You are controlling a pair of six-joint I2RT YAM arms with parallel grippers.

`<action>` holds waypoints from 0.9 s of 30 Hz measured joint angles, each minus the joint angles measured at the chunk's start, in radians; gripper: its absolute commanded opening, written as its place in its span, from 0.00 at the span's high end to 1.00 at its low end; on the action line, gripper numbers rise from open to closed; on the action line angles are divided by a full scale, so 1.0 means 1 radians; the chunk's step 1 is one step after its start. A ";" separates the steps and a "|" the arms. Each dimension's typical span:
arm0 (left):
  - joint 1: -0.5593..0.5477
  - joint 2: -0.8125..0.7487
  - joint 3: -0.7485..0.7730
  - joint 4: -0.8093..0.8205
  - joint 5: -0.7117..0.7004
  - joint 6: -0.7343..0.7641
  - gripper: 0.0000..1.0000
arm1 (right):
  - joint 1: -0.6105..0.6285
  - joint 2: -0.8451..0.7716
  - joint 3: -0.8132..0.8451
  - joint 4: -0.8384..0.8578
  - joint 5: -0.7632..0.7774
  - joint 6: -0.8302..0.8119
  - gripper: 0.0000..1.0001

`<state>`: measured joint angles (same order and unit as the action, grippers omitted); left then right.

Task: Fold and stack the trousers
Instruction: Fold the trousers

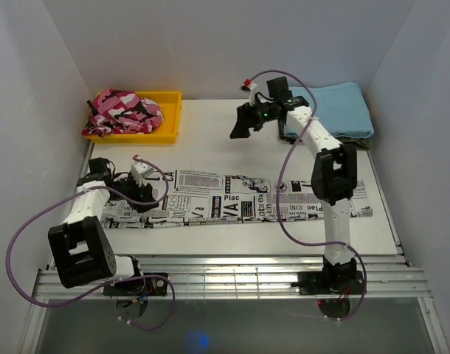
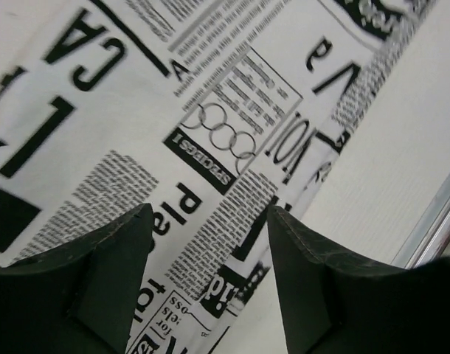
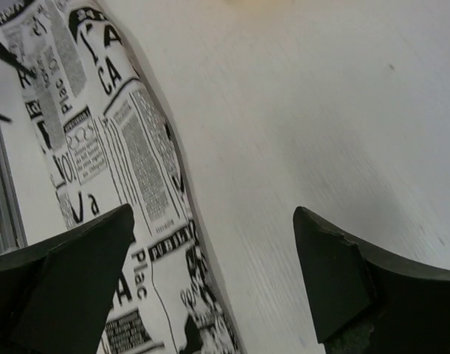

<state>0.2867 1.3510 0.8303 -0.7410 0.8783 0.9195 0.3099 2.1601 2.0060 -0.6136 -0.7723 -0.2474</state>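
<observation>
The trousers (image 1: 232,199), white with black newspaper print, lie flat in one long strip across the table's near half. My left gripper (image 1: 146,199) hangs low over their left end, open. In the left wrist view its fingers (image 2: 107,258) straddle the printed cloth (image 2: 136,133) near the cloth's edge, with nothing pinched between them. My right gripper (image 1: 240,125) is raised above the back of the table, apart from the trousers and open. The right wrist view looks down on the trousers (image 3: 136,147) and bare table between its spread jaws (image 3: 214,214).
A yellow tray (image 1: 173,110) at the back left holds a pink camouflage garment (image 1: 125,110). A folded light blue cloth (image 1: 336,107) lies at the back right, close behind the right wrist. Metal rails (image 1: 247,276) run along the near edge. White walls close in both sides.
</observation>
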 measured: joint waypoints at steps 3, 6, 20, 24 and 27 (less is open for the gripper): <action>-0.040 -0.008 -0.070 -0.057 -0.055 0.195 0.37 | 0.097 0.156 0.136 0.122 -0.038 0.171 0.03; -0.063 0.014 -0.140 -0.080 -0.127 0.318 0.44 | 0.168 0.234 0.137 0.292 -0.069 0.374 0.02; -0.064 -0.003 -0.211 -0.038 -0.186 0.531 0.53 | 0.338 0.444 0.035 0.698 -0.177 0.889 0.07; -0.063 0.000 -0.212 -0.034 -0.182 0.533 0.53 | 0.346 0.443 0.006 0.747 -0.215 0.943 0.11; -0.063 0.003 -0.212 -0.029 -0.180 0.531 0.53 | 0.347 0.443 -0.009 0.770 -0.237 0.993 0.12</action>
<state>0.2234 1.3544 0.6186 -0.7696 0.6987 1.4509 0.6571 2.6034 1.9968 0.1562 -1.0088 0.7456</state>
